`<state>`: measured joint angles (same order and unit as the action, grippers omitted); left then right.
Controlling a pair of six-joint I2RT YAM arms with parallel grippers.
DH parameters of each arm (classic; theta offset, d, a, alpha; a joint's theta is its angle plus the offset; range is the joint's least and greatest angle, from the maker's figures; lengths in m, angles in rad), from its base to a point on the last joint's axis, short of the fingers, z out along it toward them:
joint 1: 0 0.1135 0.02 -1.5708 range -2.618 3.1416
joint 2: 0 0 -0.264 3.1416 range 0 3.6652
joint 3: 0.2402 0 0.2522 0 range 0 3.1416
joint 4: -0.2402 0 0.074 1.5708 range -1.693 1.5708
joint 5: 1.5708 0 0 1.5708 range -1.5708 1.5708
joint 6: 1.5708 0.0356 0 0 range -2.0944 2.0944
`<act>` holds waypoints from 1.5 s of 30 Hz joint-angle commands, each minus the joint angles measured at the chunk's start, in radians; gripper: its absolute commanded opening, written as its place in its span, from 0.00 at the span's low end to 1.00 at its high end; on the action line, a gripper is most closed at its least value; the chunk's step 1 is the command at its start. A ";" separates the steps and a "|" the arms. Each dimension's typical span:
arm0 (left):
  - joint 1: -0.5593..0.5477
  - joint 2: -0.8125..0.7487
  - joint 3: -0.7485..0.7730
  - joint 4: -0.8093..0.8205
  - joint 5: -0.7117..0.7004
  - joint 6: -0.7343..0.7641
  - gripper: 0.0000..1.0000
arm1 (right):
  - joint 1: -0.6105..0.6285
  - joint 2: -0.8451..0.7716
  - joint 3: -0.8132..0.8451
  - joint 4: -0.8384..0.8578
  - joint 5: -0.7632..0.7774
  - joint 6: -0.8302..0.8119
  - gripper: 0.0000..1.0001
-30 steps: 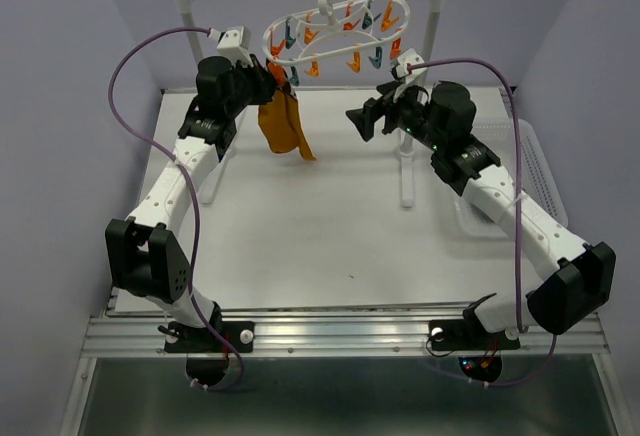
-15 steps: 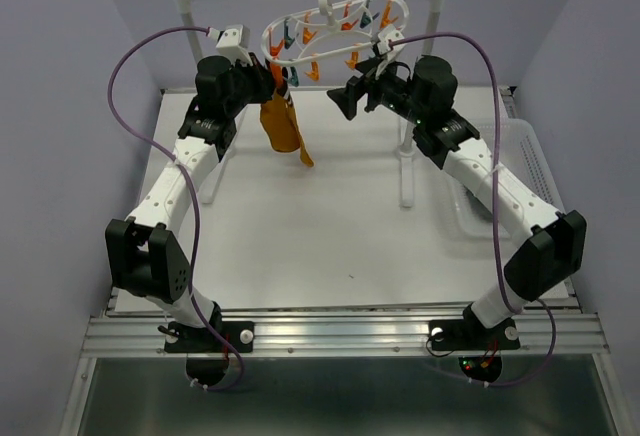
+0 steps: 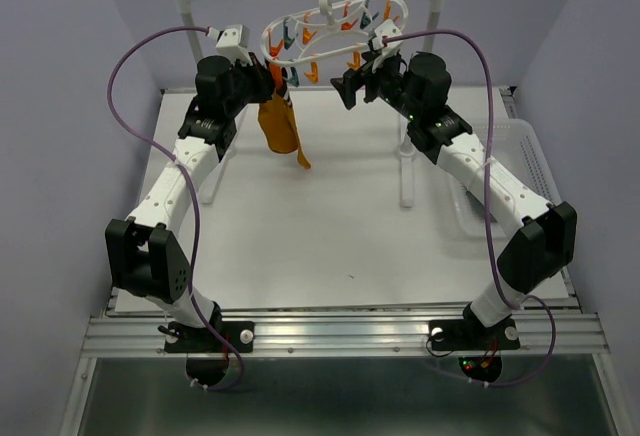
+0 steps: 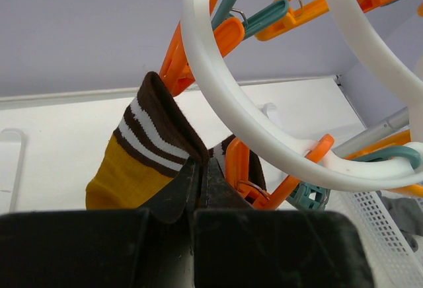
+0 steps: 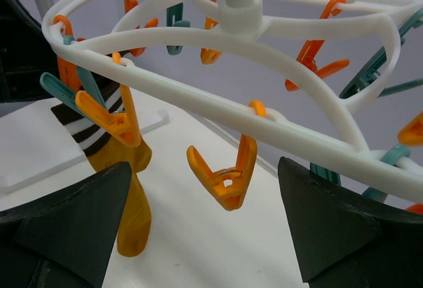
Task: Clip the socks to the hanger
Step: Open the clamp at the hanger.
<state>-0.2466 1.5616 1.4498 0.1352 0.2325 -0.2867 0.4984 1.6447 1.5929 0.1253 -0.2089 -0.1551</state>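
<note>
Your left gripper (image 4: 200, 177), jaws closed, is pinching the striped mustard sock (image 4: 112, 169) by its cuff, just under the hanger (image 4: 210, 86) rim. Your right gripper (image 5: 205, 218), gaping and empty, is facing an orange clip (image 5: 228, 172) hanging straight ahead; the sock is dangling lengthwise to its left.

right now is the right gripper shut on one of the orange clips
No, the right gripper stands wide open, and the orange clip hangs free in front of it, touched on neither side.
</note>
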 commanded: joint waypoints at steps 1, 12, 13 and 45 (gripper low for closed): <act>0.003 -0.014 0.052 0.053 -0.002 0.003 0.00 | -0.003 -0.019 0.016 0.097 0.008 -0.073 0.97; 0.001 -0.006 0.070 0.038 -0.004 0.018 0.00 | -0.003 -0.014 0.001 0.154 -0.044 -0.109 0.93; 0.001 -0.006 0.072 0.035 -0.004 0.020 0.00 | -0.003 -0.013 -0.001 0.165 -0.044 -0.107 0.93; 0.003 -0.046 0.058 0.007 -0.019 0.040 0.00 | -0.003 0.009 0.055 0.139 0.091 0.045 0.42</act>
<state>-0.2466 1.5623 1.4670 0.1059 0.2234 -0.2649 0.4984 1.6451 1.5906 0.2321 -0.1619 -0.1474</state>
